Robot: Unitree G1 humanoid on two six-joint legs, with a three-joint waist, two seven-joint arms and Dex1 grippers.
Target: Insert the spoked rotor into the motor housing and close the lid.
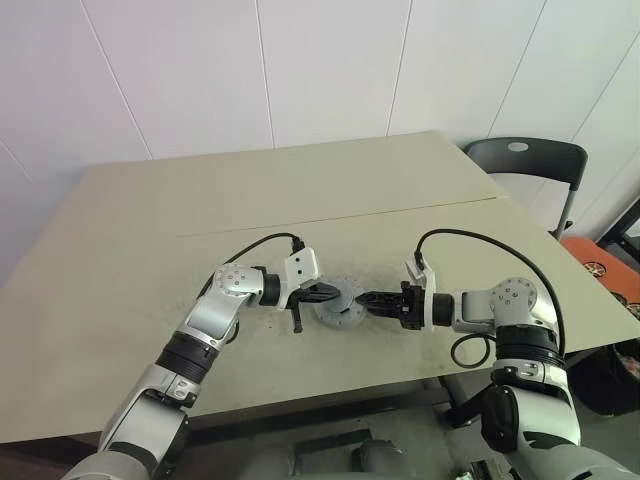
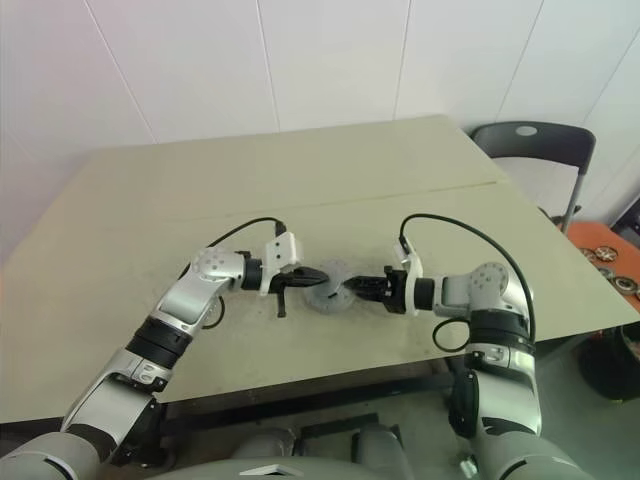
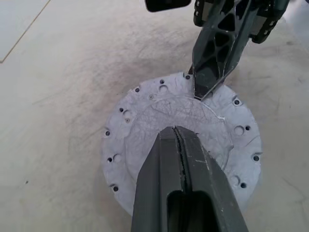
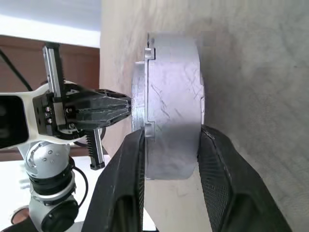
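The left claw (image 1: 334, 293), fingers pressed together, bears its tips on the lid (image 3: 164, 116) from above. If that pressure slips off-centre, I judge the lid could tip or jam askew in the motor housing (image 4: 176, 104). The assembly is held level just above the counter (image 1: 150, 230), between the two arms; round, it has no long axis, and its lid face points upward. The right claw (image 1: 366, 297) pinches the housing across its thickness; squeezing unevenly could lift one edge.
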